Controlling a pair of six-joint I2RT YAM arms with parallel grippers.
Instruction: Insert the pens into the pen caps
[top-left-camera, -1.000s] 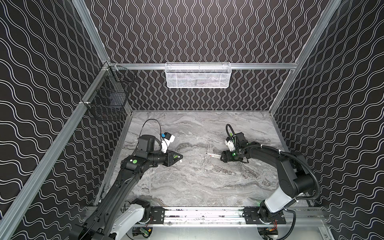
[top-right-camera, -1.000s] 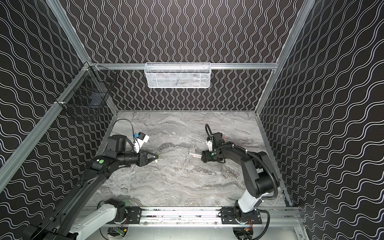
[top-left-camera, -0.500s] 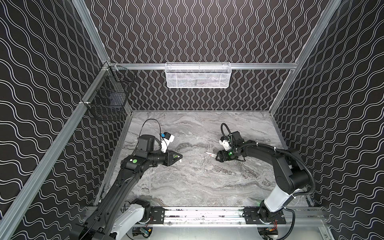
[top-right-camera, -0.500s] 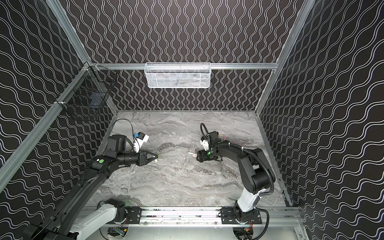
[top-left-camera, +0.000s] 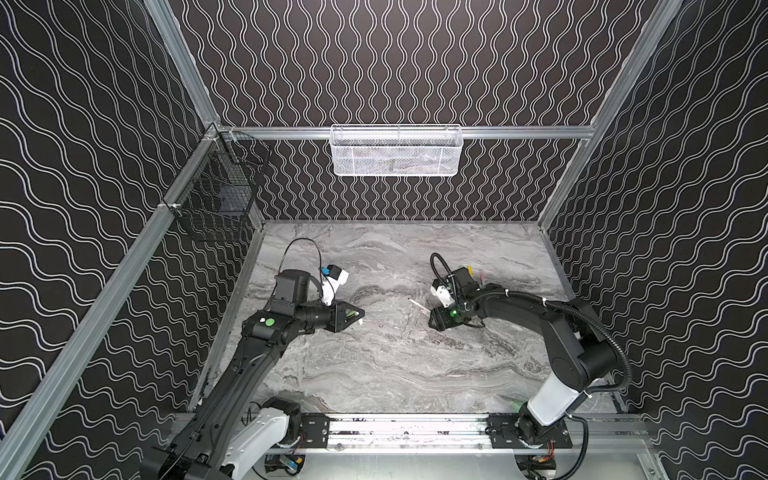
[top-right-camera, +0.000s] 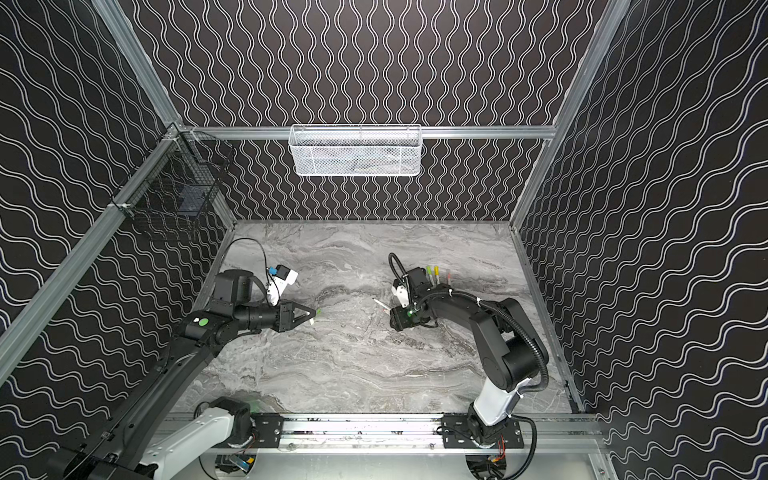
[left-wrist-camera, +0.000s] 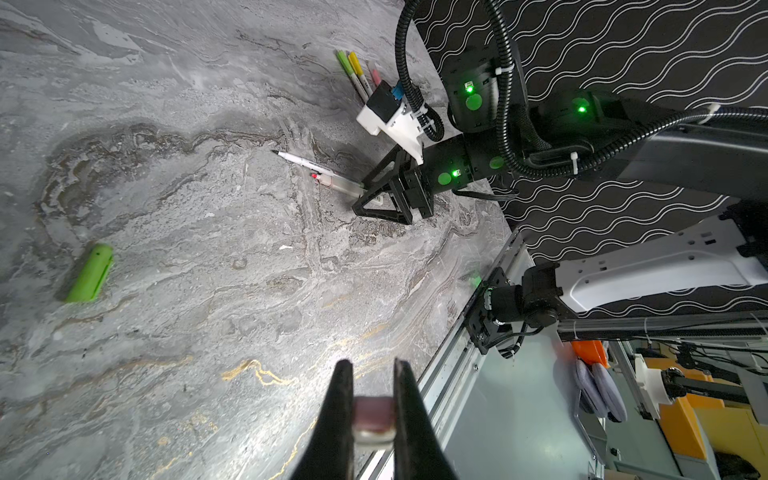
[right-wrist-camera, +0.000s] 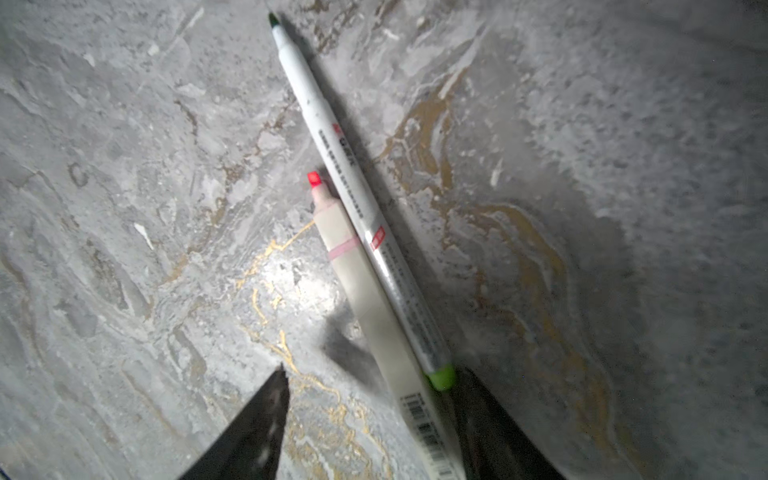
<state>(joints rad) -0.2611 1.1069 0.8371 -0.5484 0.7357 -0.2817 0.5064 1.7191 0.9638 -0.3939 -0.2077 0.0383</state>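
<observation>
We're low over the grey surface now, a matte marble print with darker veins and thin gold streaks up close. The left pincer is squeezed narrow on the pale pink cap, a stubby tube seen end-on, pinched between two flat black fingers and held clear of the surface. Out ahead lies the lime green cap, a short glossy cylinder with a ridge down one side, flat on its side and alone. Across the way, the right pincer is down at the surface, its tapered black fingers standing apart and straddling the back ends of two uncapped pens that lie touching, side by side. We can see the thin white pen clearly: a slim round barrel with fine grey print, a small red mark, a dark pointed nib at the far end and a lime green plug at the near end, right against one finger. Snug beside it is the pink-tipped pen, thicker and cream-coloured, with a pale pink band round the barrel, a bright chisel tip and a barcode label near the back; there is open space between it and the other finger. Behind the right wrist, three capped pens lie in a neat row, their caps green, yellow and pink. Up on the back rail hangs a white mesh basket.
</observation>
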